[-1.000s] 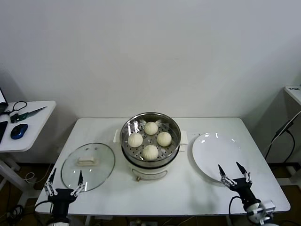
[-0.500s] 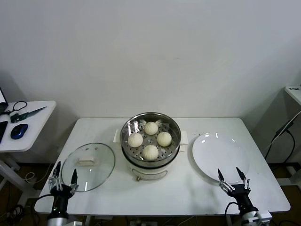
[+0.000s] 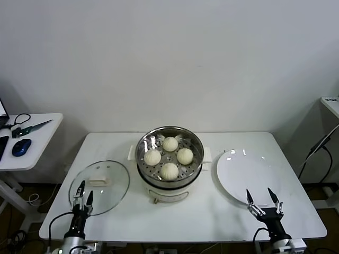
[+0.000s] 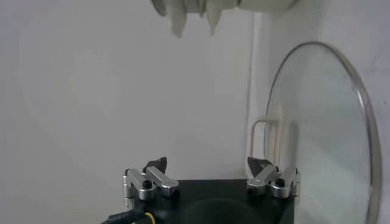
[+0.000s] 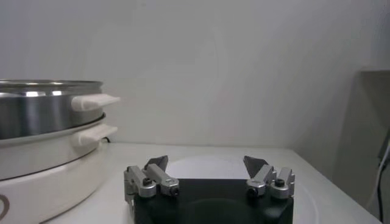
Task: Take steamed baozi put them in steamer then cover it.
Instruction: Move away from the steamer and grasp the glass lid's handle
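Baozi (image 3: pixel 169 154) visible head view only; wrist views miss them.

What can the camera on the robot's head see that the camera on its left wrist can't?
Only the head view shows the four steamed baozi in the steamer, the white plate and the right gripper, open. Only the left wrist view shows the left gripper close up, its jaws wide apart. Both show the cover lying on the table.
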